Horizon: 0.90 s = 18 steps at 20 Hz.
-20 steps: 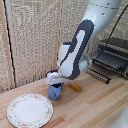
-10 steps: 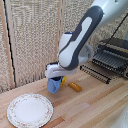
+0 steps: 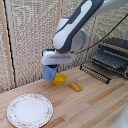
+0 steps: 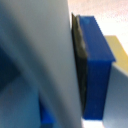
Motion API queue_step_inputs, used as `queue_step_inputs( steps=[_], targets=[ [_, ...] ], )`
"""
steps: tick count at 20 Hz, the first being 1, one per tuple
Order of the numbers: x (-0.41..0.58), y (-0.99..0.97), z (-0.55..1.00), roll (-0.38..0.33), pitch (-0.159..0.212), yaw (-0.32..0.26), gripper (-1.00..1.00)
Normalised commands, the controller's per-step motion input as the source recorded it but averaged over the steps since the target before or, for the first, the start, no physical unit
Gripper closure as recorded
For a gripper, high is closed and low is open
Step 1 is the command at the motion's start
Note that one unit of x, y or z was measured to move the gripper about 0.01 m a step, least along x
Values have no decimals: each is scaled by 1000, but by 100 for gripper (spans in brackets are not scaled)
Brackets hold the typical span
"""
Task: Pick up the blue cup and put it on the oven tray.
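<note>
At seven o'clock, the white plate (image 3: 29, 110) lies on the tabletop (image 3: 95, 107). The pincer (image 3: 50, 69) pinches the blue cup (image 3: 49, 73), now lifted clear above the yellow bowl (image 3: 60, 78). Next: carry toward the oven tray (image 3: 100, 65) at three o'clock.

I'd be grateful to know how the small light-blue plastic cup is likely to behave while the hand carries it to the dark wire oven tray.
The light-blue plastic cup hangs clear of the wooden table under the hand, so it is probably light and stiff. Smooth plastic may slip in a side grip. On the wire oven tray, the gaps between bars could let it tip.
</note>
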Motion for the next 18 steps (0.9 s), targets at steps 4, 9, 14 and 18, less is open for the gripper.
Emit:
queue_step_inputs(
  steps=[4, 9, 14, 18],
  targets=[
    [339, -456, 700, 20, 159, -125, 100],
    [261, -503, 731, 1, 162, -138, 100],
    [243, -475, 673, -1, 147, -187, 100],
    [206, -434, 594, -2, 144, -220, 100]
  ],
)
